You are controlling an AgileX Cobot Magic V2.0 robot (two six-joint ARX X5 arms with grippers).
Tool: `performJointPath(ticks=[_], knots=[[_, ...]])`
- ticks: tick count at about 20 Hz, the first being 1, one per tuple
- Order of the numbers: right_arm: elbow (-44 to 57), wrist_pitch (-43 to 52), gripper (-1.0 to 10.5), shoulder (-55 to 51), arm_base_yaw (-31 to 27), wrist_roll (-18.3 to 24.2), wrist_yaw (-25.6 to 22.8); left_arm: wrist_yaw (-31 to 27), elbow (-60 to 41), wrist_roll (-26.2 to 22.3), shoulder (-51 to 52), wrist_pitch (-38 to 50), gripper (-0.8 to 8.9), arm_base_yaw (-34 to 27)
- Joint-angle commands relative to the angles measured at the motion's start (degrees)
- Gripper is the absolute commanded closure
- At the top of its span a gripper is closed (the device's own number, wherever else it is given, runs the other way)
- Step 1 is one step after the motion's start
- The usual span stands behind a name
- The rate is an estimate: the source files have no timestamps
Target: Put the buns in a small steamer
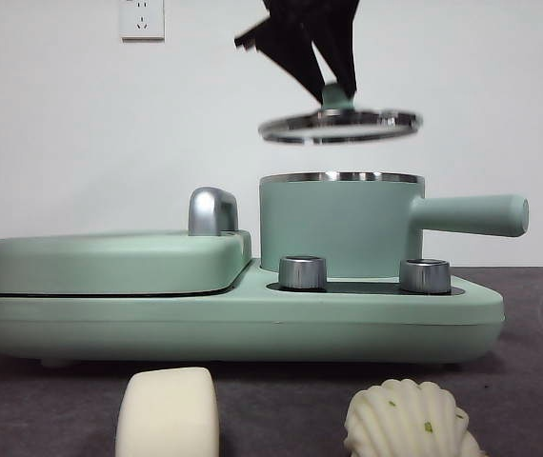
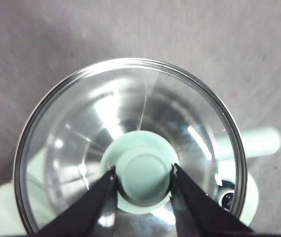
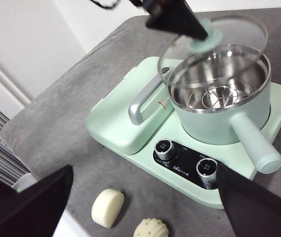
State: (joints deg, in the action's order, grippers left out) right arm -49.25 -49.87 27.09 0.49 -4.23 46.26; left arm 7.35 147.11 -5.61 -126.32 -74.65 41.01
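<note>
My left gripper is shut on the green knob of the glass lid and holds the lid in the air a little above the small steamer. The steamer stands open on the cooker, with a steel rack inside. The smooth bun and the ridged bun with green flecks lie on the table in front of the cooker. My right gripper is open and empty, high above the table's front.
The flat mint-green griddle lid with its chrome handle fills the cooker's left half. Two steel dials sit in front of the steamer. The steamer's straight handle sticks out to the right.
</note>
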Motion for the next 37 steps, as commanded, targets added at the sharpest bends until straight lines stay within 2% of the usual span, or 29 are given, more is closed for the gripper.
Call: performJointPath(ticks=[1, 5, 8, 10, 18, 23, 25, 28, 34, 37], knots=[[-1.29, 0.5, 4.8, 1.29, 0.2, -3.43, -1.49, 0.07, 4.37, -0.13, -0.33, -1.31, 7.64, -0.57], [-3.06, 0.48, 4.8, 6.56, 2.54, -8.09, -1.64, 0.07, 5.09, -0.13, 0.57, -4.15, 7.65, -3.43], [-4.39, 0.48, 4.8, 12.22, 7.98, -11.34, -2.91, 0.07, 5.09, -0.13, 1.05, -4.52, 7.68, -6.67], [-5.18, 0.5, 4.8, 16.46, 13.68, -12.83, -6.64, 0.07, 5.09, -0.13, 1.16, -4.48, 7.68, -8.98], [-11.54, 1.7, 4.8, 37.29, 43.47, -18.93, -27.8, 0.07, 5.09, -0.17, 1.16, -3.34, 7.95, -19.08], [-17.84, 1.92, 4.8, 52.68, 55.6, -20.83, -35.47, 0.09, 5.09, -0.17, 1.16, -2.21, 7.95, -24.46], [-19.21, 2.64, 4.8, 57.9, 58.51, -20.96, -37.38, 0.09, 5.09, -0.15, 1.16, -2.34, 7.95, -26.18], [-19.34, 5.05, 4.8, 64.32, 61.33, -22.21, -37.33, 0.09, 5.09, -0.15, 1.16, -2.36, 7.95, -28.06], [-19.34, 7.76, 4.9, 73.16, 63.14, -22.14, -37.29, 0.09, 5.09, -0.13, 1.16, -2.49, 7.95, -29.81], [-19.34, 8.81, 6.9, 75.01, 63.12, -22.1, -37.33, 0.09, 5.09, -0.13, 1.16, -2.54, 7.95, -30.14]])
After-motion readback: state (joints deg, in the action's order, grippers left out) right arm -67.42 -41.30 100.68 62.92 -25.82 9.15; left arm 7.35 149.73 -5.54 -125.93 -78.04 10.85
